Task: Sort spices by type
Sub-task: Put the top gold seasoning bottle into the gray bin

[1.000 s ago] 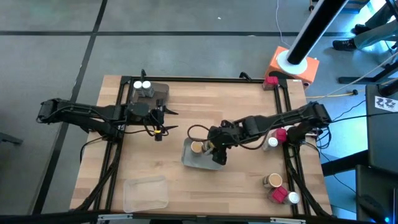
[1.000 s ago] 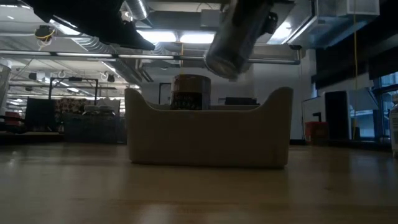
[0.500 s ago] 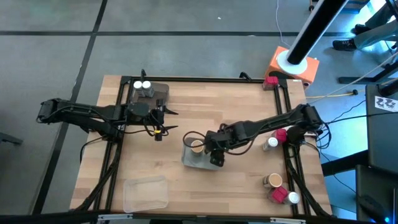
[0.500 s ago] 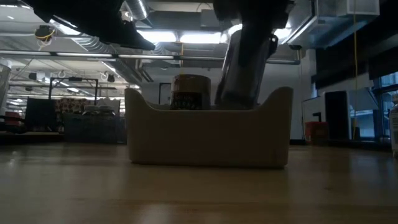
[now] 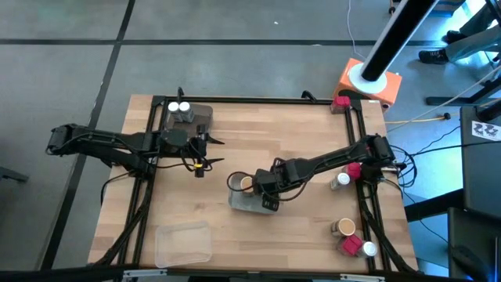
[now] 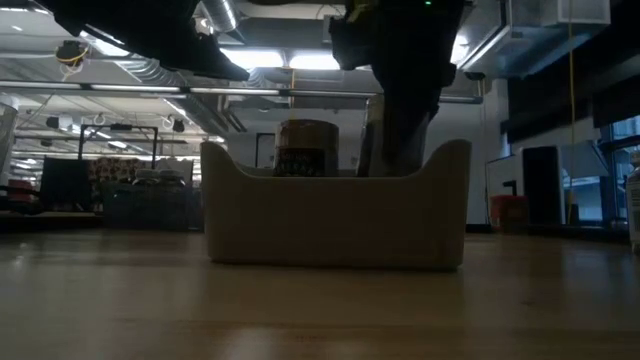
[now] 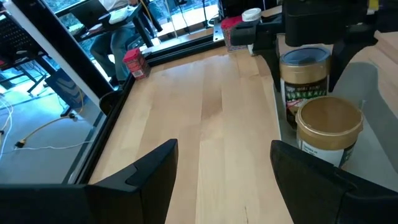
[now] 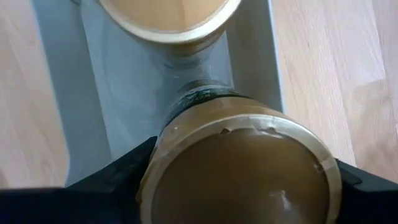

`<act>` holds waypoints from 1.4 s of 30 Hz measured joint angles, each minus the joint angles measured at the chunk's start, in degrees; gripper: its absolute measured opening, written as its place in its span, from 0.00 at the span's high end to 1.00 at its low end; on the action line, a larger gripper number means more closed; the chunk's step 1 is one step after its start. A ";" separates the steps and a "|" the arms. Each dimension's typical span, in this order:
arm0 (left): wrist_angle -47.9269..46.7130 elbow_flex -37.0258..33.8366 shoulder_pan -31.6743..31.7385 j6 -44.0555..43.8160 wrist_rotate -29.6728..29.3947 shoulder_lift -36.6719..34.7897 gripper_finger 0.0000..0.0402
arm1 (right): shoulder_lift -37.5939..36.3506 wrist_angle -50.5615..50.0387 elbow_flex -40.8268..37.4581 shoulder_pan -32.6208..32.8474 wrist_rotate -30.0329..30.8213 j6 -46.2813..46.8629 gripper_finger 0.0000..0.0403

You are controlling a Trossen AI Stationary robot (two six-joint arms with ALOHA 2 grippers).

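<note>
Right gripper (image 5: pixel 267 190) clamps tan-lidded jar (image 8: pixel 239 165), seemingly inside grey tray (image 5: pixel 237 200)

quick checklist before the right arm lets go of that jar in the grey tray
1. Right gripper over the grey tray: ok.
2. Held tan-lidded jar clamped between the fingers: ok.
3. Jar down inside the tray walls, low view: ok.
4. Jar bottom resting on the tray floor: cannot tell, wall hides it.
5. Clear of the other tan-lidded jar already in the tray: cannot tell, they stand very close.
6. Left gripper open and away from the tray: ok.
</note>
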 joint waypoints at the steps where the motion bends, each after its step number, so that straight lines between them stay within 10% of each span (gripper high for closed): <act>1: -0.02 0.00 0.00 0.00 0.01 0.00 0.40 | 0.01 0.02 -0.01 -0.22 0.06 -0.05 0.29; 30: 0.02 -0.07 0.00 -0.17 0.01 0.02 0.40 | 3.07 1.93 0.17 -0.17 -0.37 -3.96 0.14; 42: -0.01 -0.07 0.00 -0.19 0.01 0.04 0.40 | 3.00 -11.93 11.46 -0.17 -0.03 -4.20 0.15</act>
